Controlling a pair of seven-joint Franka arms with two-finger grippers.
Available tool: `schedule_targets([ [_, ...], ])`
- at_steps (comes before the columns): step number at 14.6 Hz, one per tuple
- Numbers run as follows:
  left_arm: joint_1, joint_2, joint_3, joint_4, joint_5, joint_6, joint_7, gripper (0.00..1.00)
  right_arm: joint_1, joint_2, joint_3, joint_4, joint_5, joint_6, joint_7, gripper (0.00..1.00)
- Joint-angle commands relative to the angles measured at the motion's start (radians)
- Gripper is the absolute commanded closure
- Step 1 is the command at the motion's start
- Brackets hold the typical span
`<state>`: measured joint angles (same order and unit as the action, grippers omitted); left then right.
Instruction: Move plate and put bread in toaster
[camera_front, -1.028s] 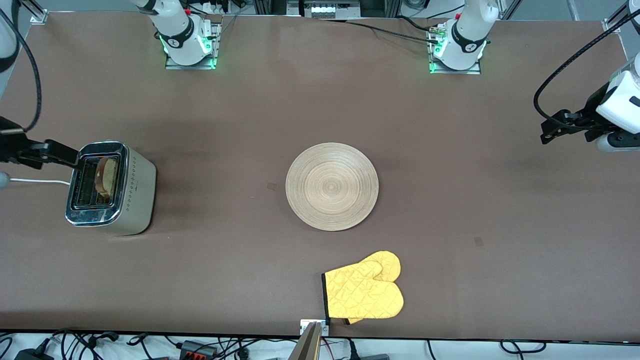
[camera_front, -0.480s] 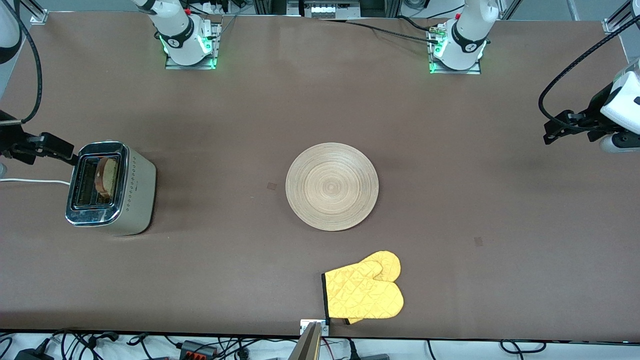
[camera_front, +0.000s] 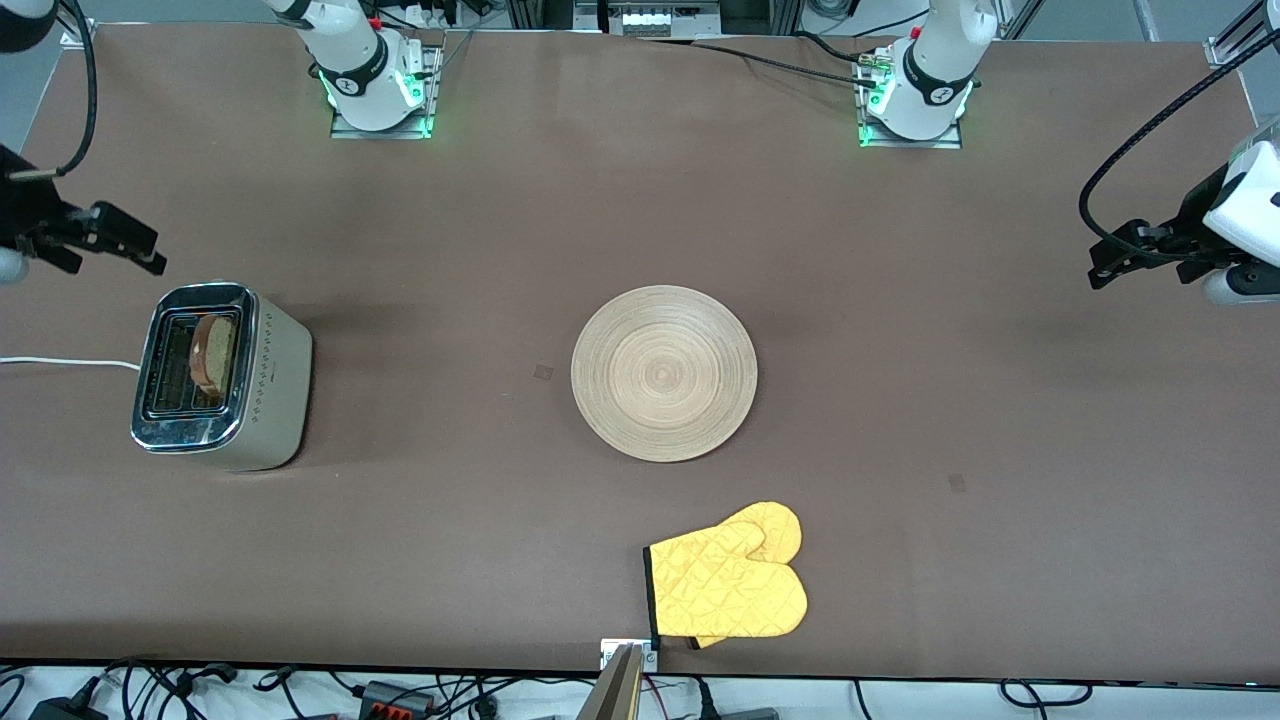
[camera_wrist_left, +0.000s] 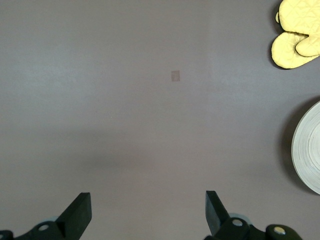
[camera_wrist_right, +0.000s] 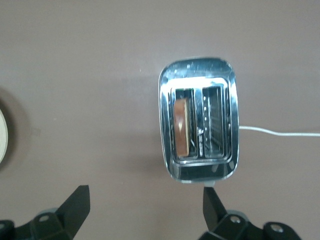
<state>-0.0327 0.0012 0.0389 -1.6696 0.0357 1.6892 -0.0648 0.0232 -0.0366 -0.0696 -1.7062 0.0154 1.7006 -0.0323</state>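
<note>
**Bread seated in toaster, plate at centre of desk, both grippers raised with nothing held**

The toaster (camera_front: 222, 376) stands at the middle left of the front frame, at the right arm's end of the desk (camera_front: 460, 230), with its white cord (camera_front: 65, 362) running off the left edge. The bread (camera_front: 212, 352) stands on edge in the slot toward the plate; the other slot holds nothing. In the right wrist view the toaster (camera_wrist_right: 198, 119) appears from above, the bread (camera_wrist_right: 181, 127) showing its brown crust.

The plate (camera_front: 664, 373) lies flat at the centre of the frame, bare. A yellow oven mitt (camera_front: 728, 582) lies below it, nearer the camera and apart from it.

The right gripper (camera_front: 128, 248) hangs at the upper left of the frame, above the desk just beside the toaster, its fingers (camera_wrist_right: 76, 206) spread. The left gripper (camera_front: 1118, 258) hangs at the far right over bare desk, its fingers (camera_wrist_left: 80, 211) likewise spread wide.
</note>
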Motion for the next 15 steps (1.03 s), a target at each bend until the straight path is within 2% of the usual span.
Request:
schedule_targets([
  [1,0.004,0.020,-0.001,0.031,-0.007,-0.005,0.010,0.00,-0.019,-0.034,0.020,-0.039,-0.012,-0.016,0.006,0.00],
  [9,0.004,0.022,-0.001,0.033,-0.005,-0.003,0.010,0.00,-0.020,-0.031,0.019,-0.039,-0.020,0.007,-0.014,0.00],
  [15,0.004,0.023,-0.001,0.033,-0.005,-0.003,0.010,0.00,-0.017,-0.032,0.022,-0.041,-0.040,-0.025,-0.014,0.00],
])
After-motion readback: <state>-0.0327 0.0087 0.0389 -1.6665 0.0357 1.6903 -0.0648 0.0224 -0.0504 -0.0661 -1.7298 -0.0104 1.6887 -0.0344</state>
